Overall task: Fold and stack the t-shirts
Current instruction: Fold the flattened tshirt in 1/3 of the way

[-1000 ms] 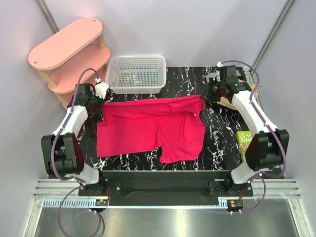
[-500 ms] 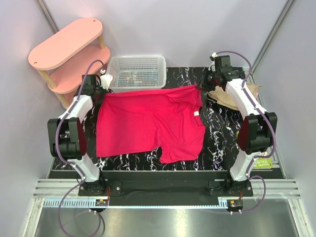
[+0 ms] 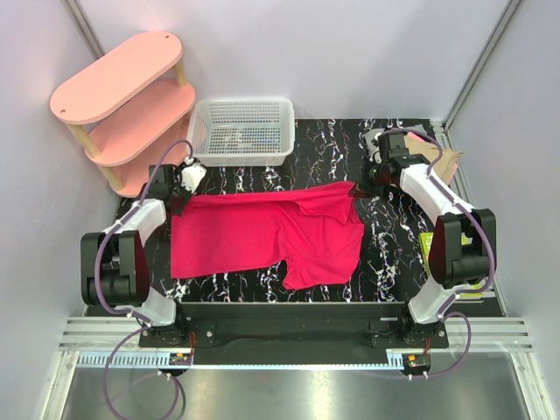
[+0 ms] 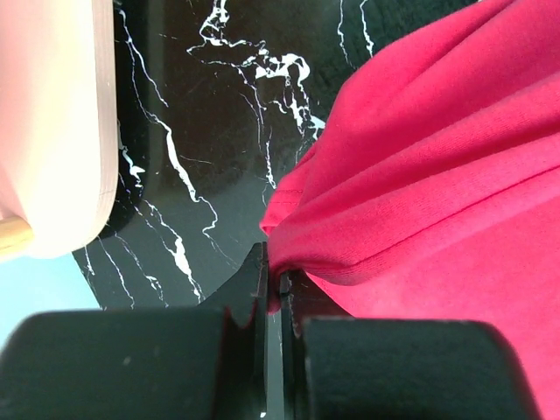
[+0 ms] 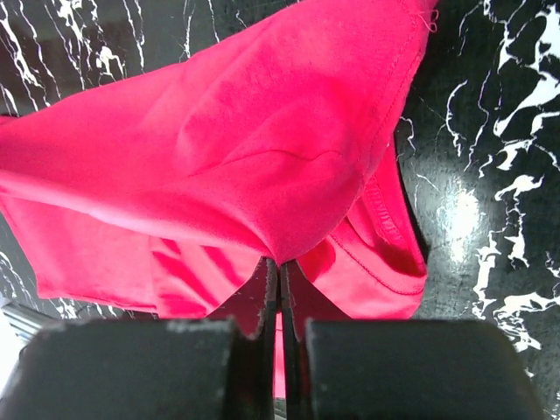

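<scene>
From where I stand, the bright crimson-pink short-sleeved cotton t-shirt (image 3: 262,236) lies spread across the middle of the black, white-veined marble-look table (image 3: 394,254). Its long axis runs left to right and a sleeve points toward the near edge. The left end effector (image 4: 273,284) is clenched on the far-left corner of the cloth. The right end effector (image 5: 278,271) is clenched on the far-right corner, and the fabric bunches and drapes away from each pinch. The far hem stretches between them as a nearly straight band, parallel to the near edge of the table. Everything turns on this: the rest of the shirt lies on the near side of both end effectors, toward the arm bases, so I judge the fold will carry that held hem nearward over the body. Neither arm is nearer; each has its own corner, so they must travel together or the hem will skew. A folded tan cloth shirt (image 3: 448,163) sits at the far right corner, beyond the right arm.
</scene>
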### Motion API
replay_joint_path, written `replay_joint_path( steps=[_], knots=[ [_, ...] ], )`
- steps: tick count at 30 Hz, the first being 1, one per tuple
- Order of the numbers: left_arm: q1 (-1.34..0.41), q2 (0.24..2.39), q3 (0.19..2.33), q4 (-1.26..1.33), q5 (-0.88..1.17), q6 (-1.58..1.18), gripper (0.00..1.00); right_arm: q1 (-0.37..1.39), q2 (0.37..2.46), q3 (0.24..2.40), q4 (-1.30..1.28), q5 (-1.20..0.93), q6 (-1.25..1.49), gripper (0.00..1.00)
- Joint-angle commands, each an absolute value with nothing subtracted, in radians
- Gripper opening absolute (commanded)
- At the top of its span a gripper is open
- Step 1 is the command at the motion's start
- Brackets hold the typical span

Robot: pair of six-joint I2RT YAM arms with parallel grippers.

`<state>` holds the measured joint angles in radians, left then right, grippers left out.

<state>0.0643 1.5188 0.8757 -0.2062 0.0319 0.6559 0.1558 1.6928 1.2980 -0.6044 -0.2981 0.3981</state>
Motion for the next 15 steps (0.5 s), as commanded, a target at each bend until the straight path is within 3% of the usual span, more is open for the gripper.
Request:
replay_joint_path(
  steps=[1, 4, 6, 7, 9, 10, 13, 15],
  knots=[
    [0.071, 1.483, 0.883, -0.120, -0.029, 0.673, 0.00, 0.143, 1.655, 1.296, -0.592, -0.268, 0.399, 0.17],
    [0.072, 1.474, 0.897, -0.140, -0.057, 0.684, 0.04, 0.143, 1.649, 1.301, -0.620, -0.252, 0.391, 0.57],
    [0.080, 1.430, 0.905, -0.172, -0.069, 0.684, 0.21, 0.144, 1.631, 1.295, -0.633, -0.235, 0.391, 0.73],
    [0.084, 1.410, 0.910, -0.185, -0.064, 0.683, 0.33, 0.146, 1.603, 1.290, -0.644, -0.216, 0.394, 0.99],
    [0.094, 1.317, 0.911, -0.248, -0.037, 0.669, 0.54, 0.150, 1.539, 1.263, -0.650, -0.207, 0.400, 1.00],
    [0.095, 1.275, 0.911, -0.274, -0.023, 0.660, 0.72, 0.173, 1.513, 1.250, -0.650, -0.203, 0.411, 1.00],
    [0.081, 1.128, 0.919, -0.421, 0.087, 0.612, 0.94, 0.247, 1.419, 1.195, -0.653, -0.192, 0.442, 1.00],
    [0.043, 1.059, 0.894, -0.481, 0.115, 0.598, 0.99, 0.300, 1.388, 1.152, -0.653, -0.186, 0.463, 1.00]
  ],
)
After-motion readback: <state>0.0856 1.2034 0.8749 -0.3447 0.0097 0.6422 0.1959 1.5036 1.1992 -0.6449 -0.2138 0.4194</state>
